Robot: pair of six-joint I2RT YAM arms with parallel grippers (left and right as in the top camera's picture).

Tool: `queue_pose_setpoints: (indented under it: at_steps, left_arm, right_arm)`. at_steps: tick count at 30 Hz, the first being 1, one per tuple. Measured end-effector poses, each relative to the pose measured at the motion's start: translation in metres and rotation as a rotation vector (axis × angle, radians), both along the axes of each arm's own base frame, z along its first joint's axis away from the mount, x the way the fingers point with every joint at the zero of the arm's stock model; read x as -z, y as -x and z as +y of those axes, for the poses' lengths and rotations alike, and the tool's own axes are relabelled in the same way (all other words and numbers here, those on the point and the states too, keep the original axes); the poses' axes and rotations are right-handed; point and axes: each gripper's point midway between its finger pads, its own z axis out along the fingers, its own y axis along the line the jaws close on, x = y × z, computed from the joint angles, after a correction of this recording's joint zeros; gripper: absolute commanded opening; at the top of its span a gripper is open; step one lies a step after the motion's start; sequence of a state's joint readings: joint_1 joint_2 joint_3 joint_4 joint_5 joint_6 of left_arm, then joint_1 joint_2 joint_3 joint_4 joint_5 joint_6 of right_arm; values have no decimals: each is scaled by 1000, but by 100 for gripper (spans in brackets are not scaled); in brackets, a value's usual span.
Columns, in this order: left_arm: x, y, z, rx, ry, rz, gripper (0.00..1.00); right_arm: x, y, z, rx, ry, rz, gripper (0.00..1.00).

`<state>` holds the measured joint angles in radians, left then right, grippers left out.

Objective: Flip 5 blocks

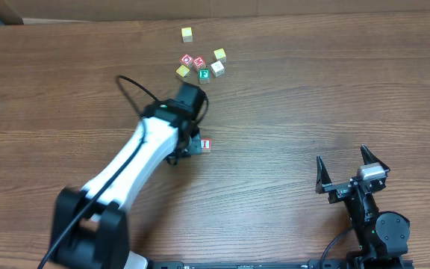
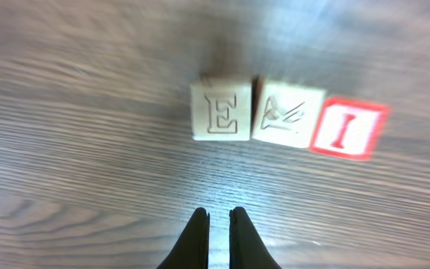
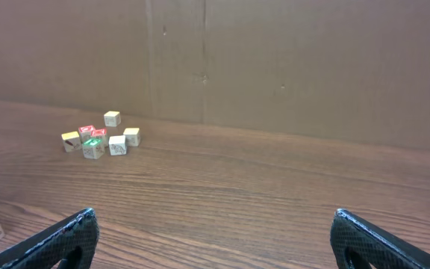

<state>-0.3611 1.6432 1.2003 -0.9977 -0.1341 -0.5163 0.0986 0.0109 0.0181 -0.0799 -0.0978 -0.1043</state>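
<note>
Left fingers [image 2: 198, 235]: pressed together, nothing held, tips over bare wood just short of a row of three blocks.
Bench [image 1: 312, 90]: brown wood grain, flat, carrying every block.
Left arm [image 1: 136, 161]: stretched diagonally toward mid-bench, hiding most of that row from overhead.
Right fingers [image 3: 58, 240]: spread wide, empty, raised at the near right of the bench, well apart from all blocks.
Far cluster [image 1: 202, 63]: loose huddle beyond the left arm; green F block [image 1: 204, 74] and a pale block [image 1: 217, 68] mixed in with red-topped cubes [image 1: 187, 59] and yellow-topped cubes [image 1: 219, 54].
Row by the left fingers: carved E block [image 2: 220, 112], picture block [image 2: 286, 113], red I block [image 2: 348, 128], side by side; thin dark gap after the E, the other two seemingly touching; view somewhat blurred.
Handling: judged light, rigid, smooth-faced wood, not fragile; likely to skid or tumble under a glancing push, being so small.
Where to take hold: near and far faces of a row block, since the inner side faces are shut in by neighbours; outer face of the E or the I also free.
In the way: neighbours in the row, easily nudged by a wide approach; in the cluster, non-task cubes crowding the green F block. Shut fingers to be parted before any grasp.
</note>
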Motion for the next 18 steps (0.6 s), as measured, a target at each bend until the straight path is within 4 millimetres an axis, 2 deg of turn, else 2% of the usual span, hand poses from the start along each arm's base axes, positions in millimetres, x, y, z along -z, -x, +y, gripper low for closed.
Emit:
queue_pose_setpoints:
  at_steps: [2,4,8,11,18]
  left_arm:
    - [-19,-7,13,-44,16,-56,4]
    - [-26,-11,29,-94,16,-75,4]
    - [-20,-13,63,-194,4,-47,4]
    - [-10,-15,78,-229,0,-23,4]
    - [30,-15,65,-200,46,73,4]
  right_arm:
    - [0,0,0,0,0,0,100]
    - [0,0,0,0,0,0,100]
    - [0,0,0,0,0,0,100]
    - [0,0,0,0,0,0,100]
    - [0,0,0,0,0,0,100]
